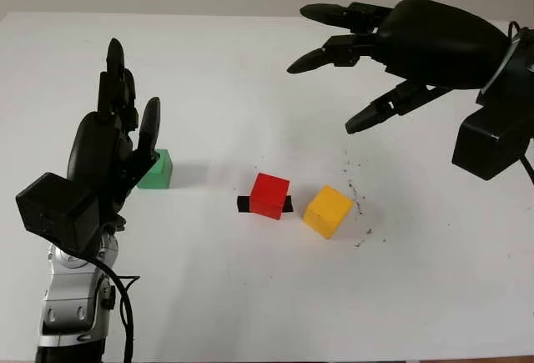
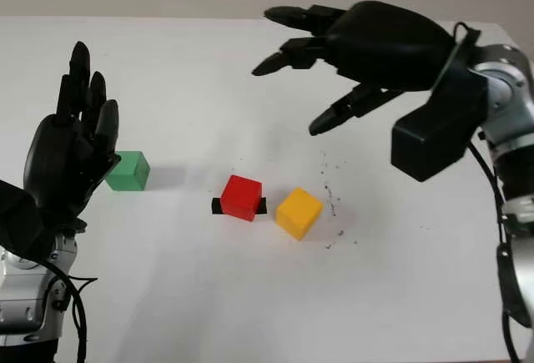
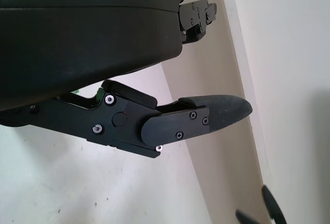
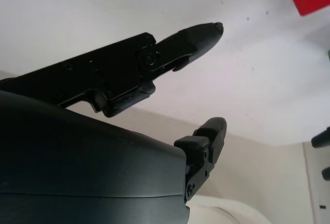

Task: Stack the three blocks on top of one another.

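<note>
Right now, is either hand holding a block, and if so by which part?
Nothing is held. The left hand is open beside the green block; the right hand is open above the table, behind the red block and yellow block.

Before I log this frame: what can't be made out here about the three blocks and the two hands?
- Green block: its near left side is covered by the open left hand in the left eye view, so contact between them can't be judged.
- Red block: it covers most of the black mark beneath it; in the right wrist view the picture edge cuts it off.
- Yellow block: its far faces are turned away.
- Right hand, open above the table: its exact height can't be judged.
</note>
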Controlling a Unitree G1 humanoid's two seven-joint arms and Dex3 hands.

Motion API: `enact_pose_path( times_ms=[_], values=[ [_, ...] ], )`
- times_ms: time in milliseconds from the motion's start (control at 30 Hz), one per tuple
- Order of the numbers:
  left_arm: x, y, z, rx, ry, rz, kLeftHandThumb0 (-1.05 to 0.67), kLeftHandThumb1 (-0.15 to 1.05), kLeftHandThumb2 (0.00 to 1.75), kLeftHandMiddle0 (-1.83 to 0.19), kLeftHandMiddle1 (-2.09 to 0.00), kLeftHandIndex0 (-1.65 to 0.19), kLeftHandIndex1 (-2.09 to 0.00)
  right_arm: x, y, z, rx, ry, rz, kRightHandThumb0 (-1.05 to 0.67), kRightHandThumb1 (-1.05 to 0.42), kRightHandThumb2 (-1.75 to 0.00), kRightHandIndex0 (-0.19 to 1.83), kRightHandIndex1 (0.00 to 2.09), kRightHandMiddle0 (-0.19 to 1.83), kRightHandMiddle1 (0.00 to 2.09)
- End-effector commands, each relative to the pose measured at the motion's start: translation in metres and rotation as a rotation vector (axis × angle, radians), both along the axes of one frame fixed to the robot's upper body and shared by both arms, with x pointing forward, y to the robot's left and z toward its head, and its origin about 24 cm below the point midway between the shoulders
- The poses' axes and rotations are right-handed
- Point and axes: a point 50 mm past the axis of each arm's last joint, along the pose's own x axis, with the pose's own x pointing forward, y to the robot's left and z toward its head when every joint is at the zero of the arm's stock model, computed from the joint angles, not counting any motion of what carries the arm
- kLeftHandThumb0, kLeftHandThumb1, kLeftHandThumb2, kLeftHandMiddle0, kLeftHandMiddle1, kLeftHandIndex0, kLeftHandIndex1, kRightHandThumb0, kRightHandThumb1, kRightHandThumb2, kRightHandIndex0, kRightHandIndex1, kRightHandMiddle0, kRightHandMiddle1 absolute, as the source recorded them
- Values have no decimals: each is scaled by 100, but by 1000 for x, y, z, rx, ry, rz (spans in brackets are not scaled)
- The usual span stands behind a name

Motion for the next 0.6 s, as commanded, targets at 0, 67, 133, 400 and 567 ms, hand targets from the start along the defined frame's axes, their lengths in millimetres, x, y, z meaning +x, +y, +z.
enact_pose_path(
  times_ms=[0,67,133,400,567],
  values=[
    [0,0,5,7,-21,-11,-72,105,58,19,-4,19,-2,-9,-8,3,-8,-8,-15,-64,-98,-6,10,6,39,24],
    [0,0,5,11,-22,-10,-73,105,57,19,-5,19,-2,-15,-11,-4,-22,17,-25,-69,-100,-6,9,6,38,21],
    [0,1,5,15,-23,-11,-73,105,57,19,-5,19,-2,-20,-11,-10,-25,40,-17,-70,-97,-5,9,5,38,19],
    [1,-1,6,15,-18,-33,-72,105,59,19,-5,19,-2,-31,0,-31,-140,138,24,-74,-100,-6,0,3,31,12],
    [1,-1,6,16,-6,-39,-71,105,60,19,-2,19,0,-28,1,-48,-136,193,19,-77,-100,-6,-3,3,31,11]
  ],
)
